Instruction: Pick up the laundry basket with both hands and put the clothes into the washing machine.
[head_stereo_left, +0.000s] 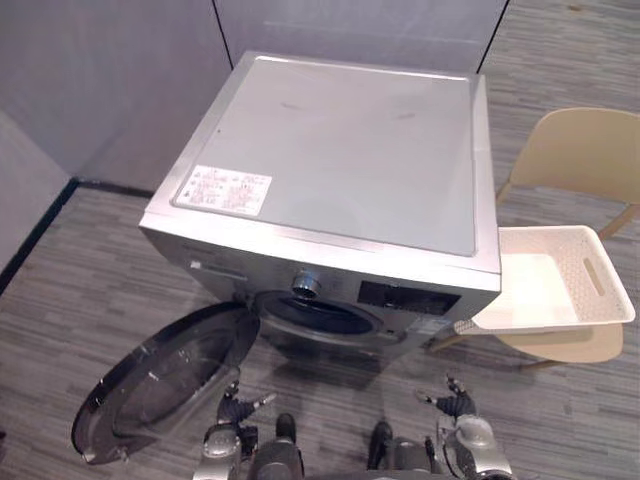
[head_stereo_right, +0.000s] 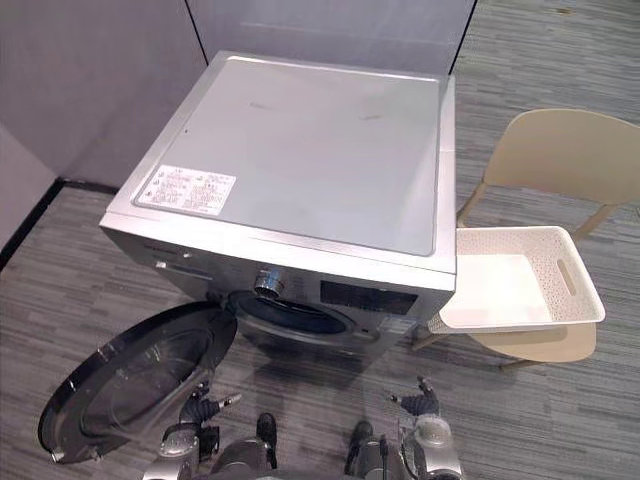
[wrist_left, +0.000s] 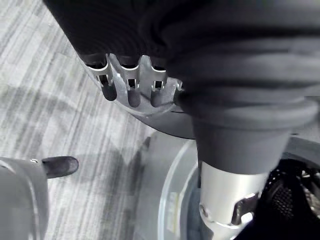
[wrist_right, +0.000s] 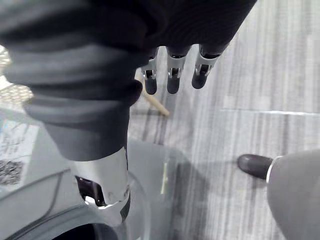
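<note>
Two head cameras sit side by side and look steeply down onto the washing machine (head_stereo_left: 330, 170), sharing almost the same scene. Each wrist camera sits very close behind its own hand, left hand (wrist_left: 134, 91) and right hand (wrist_right: 172, 80), facing the floor (wrist_left: 50, 110).
</note>
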